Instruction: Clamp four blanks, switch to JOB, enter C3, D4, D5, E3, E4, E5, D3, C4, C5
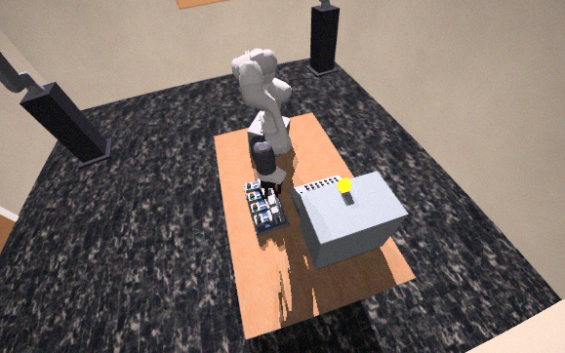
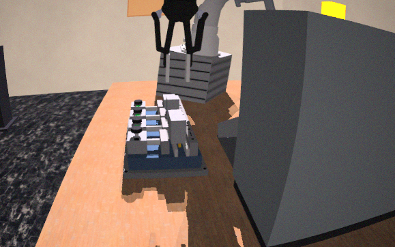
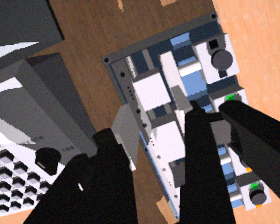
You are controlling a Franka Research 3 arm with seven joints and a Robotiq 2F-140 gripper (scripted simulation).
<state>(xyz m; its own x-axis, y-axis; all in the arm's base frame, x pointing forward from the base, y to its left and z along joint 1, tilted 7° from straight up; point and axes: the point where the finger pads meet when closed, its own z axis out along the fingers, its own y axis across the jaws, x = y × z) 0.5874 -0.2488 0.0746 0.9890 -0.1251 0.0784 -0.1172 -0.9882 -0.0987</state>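
My gripper (image 1: 272,191) (image 2: 177,76) (image 3: 154,109) hangs above the vise fixture (image 2: 166,173) (image 3: 161,38), its fingers part-way apart with nothing between them. White blocks (image 2: 177,127) (image 3: 152,92) stand along the fixture's cabinet side; I cannot tell surely which are blanks and which are jaws. The nearest valve (image 2: 136,129) (image 3: 221,60) in the exterior view shows no lit lens. Green lenses (image 2: 137,114) (image 3: 231,97) are lit at the other stations, and amber shows at two of them in the wrist view. The amber lamp (image 1: 344,185) (image 2: 333,10) is lit.
The grey cabinet (image 1: 354,212) (image 2: 340,112) stands beside the fixture. Its keys (image 1: 321,183) (image 3: 20,181) and black selector knob (image 3: 47,160) face the arm's side. No lit key can be made out. A strip of the table (image 2: 213,191) separates fixture and cabinet.
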